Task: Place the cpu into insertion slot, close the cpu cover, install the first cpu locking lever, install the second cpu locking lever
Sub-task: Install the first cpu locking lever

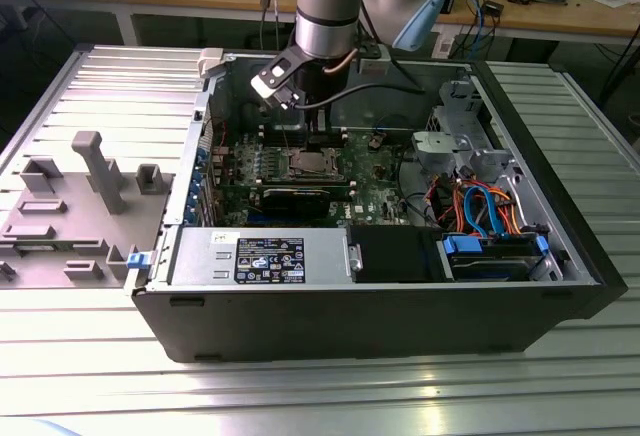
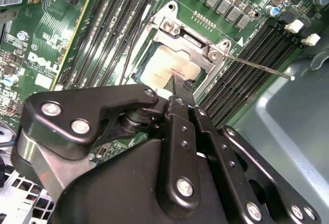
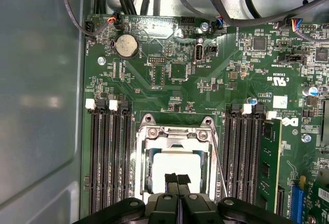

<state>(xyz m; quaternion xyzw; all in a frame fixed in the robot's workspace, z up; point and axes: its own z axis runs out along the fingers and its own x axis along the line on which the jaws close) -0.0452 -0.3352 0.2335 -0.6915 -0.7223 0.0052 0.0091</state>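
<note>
The cpu (image 3: 169, 163) (image 2: 172, 66) lies flat in the insertion slot (image 1: 312, 164) of the green motherboard. Its pale top shows through the square window of the cpu cover (image 3: 175, 134) (image 2: 191, 35), which lies down over it. One thin wire locking lever (image 2: 262, 69) (image 3: 220, 168) stands free beside the socket, angled away from the board. My gripper (image 3: 177, 179) (image 1: 312, 138) hangs just above the near edge of the chip. Its two black fingers are pressed together with nothing between them.
Rows of black memory slots (image 3: 109, 157) flank the socket on both sides, and a green memory module (image 3: 269, 167) stands in one. Case walls (image 1: 200, 146) and cables (image 1: 480, 206) surround the board. A grey fixture tray (image 1: 70, 206) lies at the exterior view's left.
</note>
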